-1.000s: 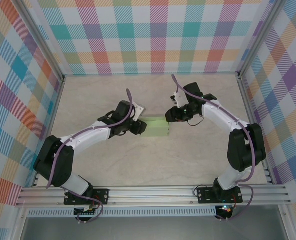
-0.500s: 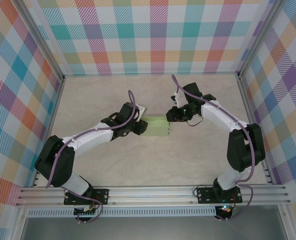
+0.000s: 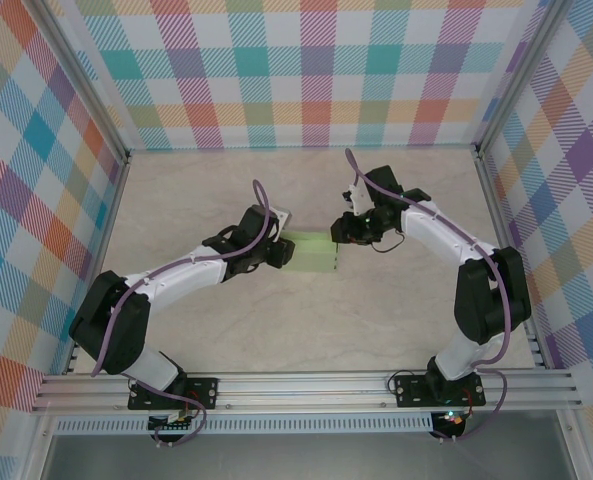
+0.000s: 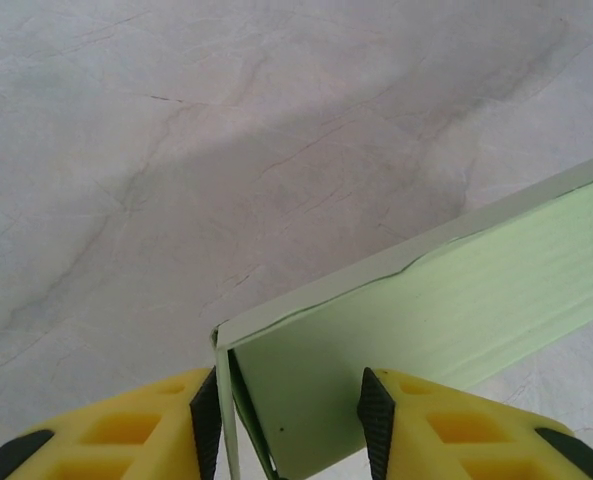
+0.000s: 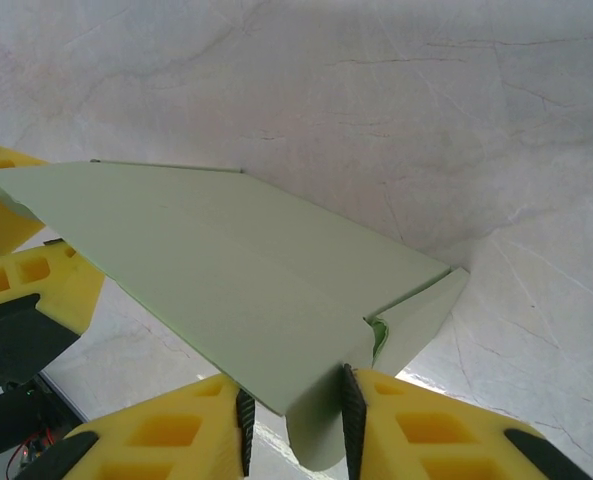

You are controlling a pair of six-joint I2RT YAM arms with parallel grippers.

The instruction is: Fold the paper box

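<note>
the paper box [image 3: 314, 252] is lying near the middle of the counter [image 3: 276, 330], already looking like a shallow closed rectangle; its long axis is running from 9 o'clock to 3 o'clock in the top view, between the two arms; the left claw [image 3: 279, 256] is sitting at the 9 o'clock end and the right claw [image 3: 345, 231] is meeting the 3 o'clock end at its 1 o'clock corner, so each arm is near its own end and neither is nearer overall.

in the left wrist view the left claw [image 4: 291, 410] is closing around the box's end corner [image 4: 426, 330], with card between the yellow fingers [image 4: 136, 430]; a dark slit is showing beside the end flap, so that end is probably not fully tucked.

in the right wrist view the right claw [image 5: 294, 425] is part open, with the rounded end flap of the box [image 5: 236, 270] loose between its pads; the coming move is likely turning on pressing these two ends inward along the long axis.
</note>
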